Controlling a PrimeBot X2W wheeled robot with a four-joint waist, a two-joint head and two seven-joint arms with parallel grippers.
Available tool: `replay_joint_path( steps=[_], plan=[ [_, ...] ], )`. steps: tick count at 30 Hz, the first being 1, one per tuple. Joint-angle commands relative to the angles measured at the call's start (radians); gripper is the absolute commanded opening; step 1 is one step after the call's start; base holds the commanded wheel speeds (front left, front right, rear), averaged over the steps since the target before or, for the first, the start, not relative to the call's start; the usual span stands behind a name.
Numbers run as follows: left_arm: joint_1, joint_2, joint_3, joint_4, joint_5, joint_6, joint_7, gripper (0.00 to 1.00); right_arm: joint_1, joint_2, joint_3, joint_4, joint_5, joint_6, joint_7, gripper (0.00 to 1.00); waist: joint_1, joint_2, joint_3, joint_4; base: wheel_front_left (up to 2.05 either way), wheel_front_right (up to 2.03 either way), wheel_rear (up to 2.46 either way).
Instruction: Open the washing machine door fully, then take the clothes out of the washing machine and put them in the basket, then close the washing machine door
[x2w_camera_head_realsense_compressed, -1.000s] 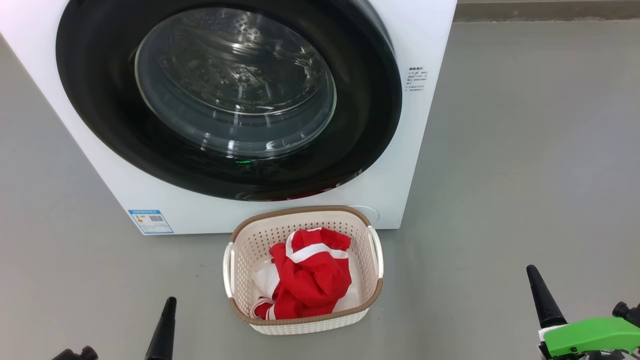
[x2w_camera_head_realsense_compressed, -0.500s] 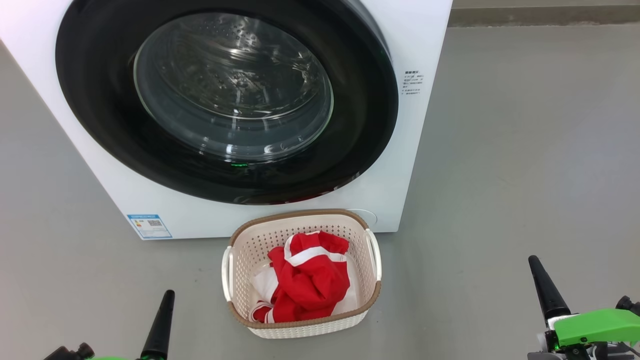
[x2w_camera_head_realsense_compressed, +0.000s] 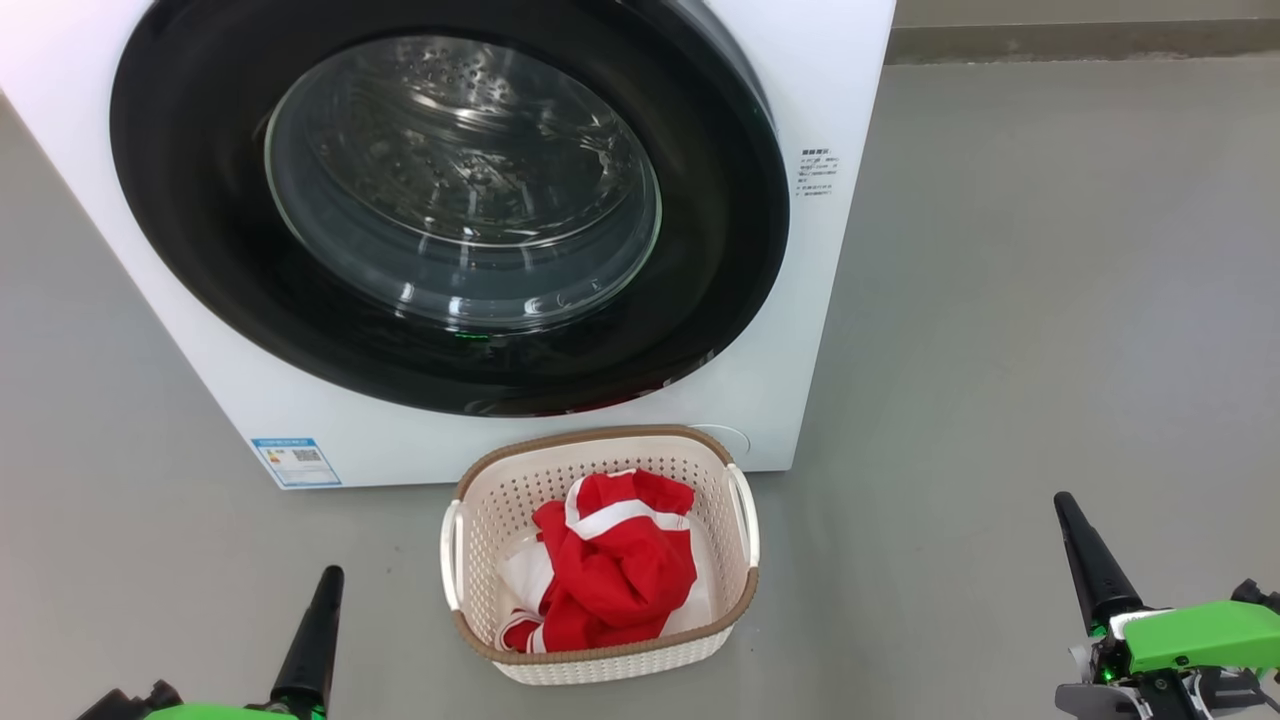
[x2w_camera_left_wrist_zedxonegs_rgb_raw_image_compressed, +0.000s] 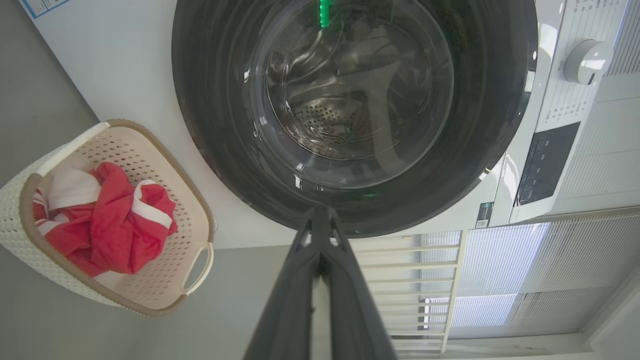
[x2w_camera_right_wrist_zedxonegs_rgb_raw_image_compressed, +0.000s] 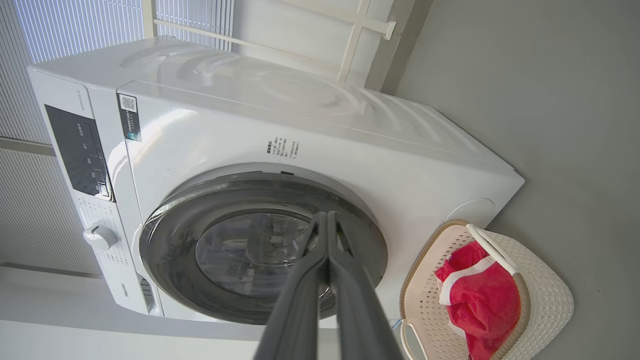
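Note:
The washing machine (x2w_camera_head_realsense_compressed: 840, 90) fills the top of the head view, its round black door (x2w_camera_head_realsense_compressed: 450, 200) lying flat against the front. The door (x2w_camera_left_wrist_zedxonegs_rgb_raw_image_compressed: 350, 100) (x2w_camera_right_wrist_zedxonegs_rgb_raw_image_compressed: 260, 250) looks the same in both wrist views. On the floor just before it stands the cream basket (x2w_camera_head_realsense_compressed: 600, 655) holding the red and white clothes (x2w_camera_head_realsense_compressed: 610, 565). My left gripper (x2w_camera_head_realsense_compressed: 325, 585) is at the lower left, left of the basket, fingers pressed together with nothing between them (x2w_camera_left_wrist_zedxonegs_rgb_raw_image_compressed: 320, 215). At the lower right my right gripper (x2w_camera_head_realsense_compressed: 1065, 505) is likewise shut and empty (x2w_camera_right_wrist_zedxonegs_rgb_raw_image_compressed: 327, 217).
Grey floor (x2w_camera_head_realsense_compressed: 1050, 300) spreads to the right of the machine. A blue label (x2w_camera_head_realsense_compressed: 295, 460) sits on the machine's lower left corner. The control panel and dial (x2w_camera_right_wrist_zedxonegs_rgb_raw_image_compressed: 100, 235) are on the machine's upper front. White slatted walls (x2w_camera_left_wrist_zedxonegs_rgb_raw_image_compressed: 525, 280) stand behind it.
The whole head view has shifted a little, machine and basket sliding downward, so the camera moved. Both grippers show slightly higher and more of their green wrists. Nothing was taken hold of or let go.

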Motion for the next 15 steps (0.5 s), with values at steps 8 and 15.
replay_joint_path(
  steps=[8, 15],
  plan=[
    [-0.051, 0.023, 0.044, -0.025, -0.107, -0.007, 0.03, 0.0, -0.067, -0.005, 0.01, -0.037, 0.088, -0.001, 0.031, 0.0, 0.0, 0.0, -0.007, -0.004, 0.0, 0.0, 0.0],
    [-0.056, 0.023, 0.049, -0.025, -0.147, -0.007, 0.042, 0.0, -0.074, -0.004, 0.008, -0.04, 0.12, -0.001, 0.043, 0.0, 0.0, 0.0, -0.01, -0.006, 0.0, 0.0, 0.0]
  ],
)
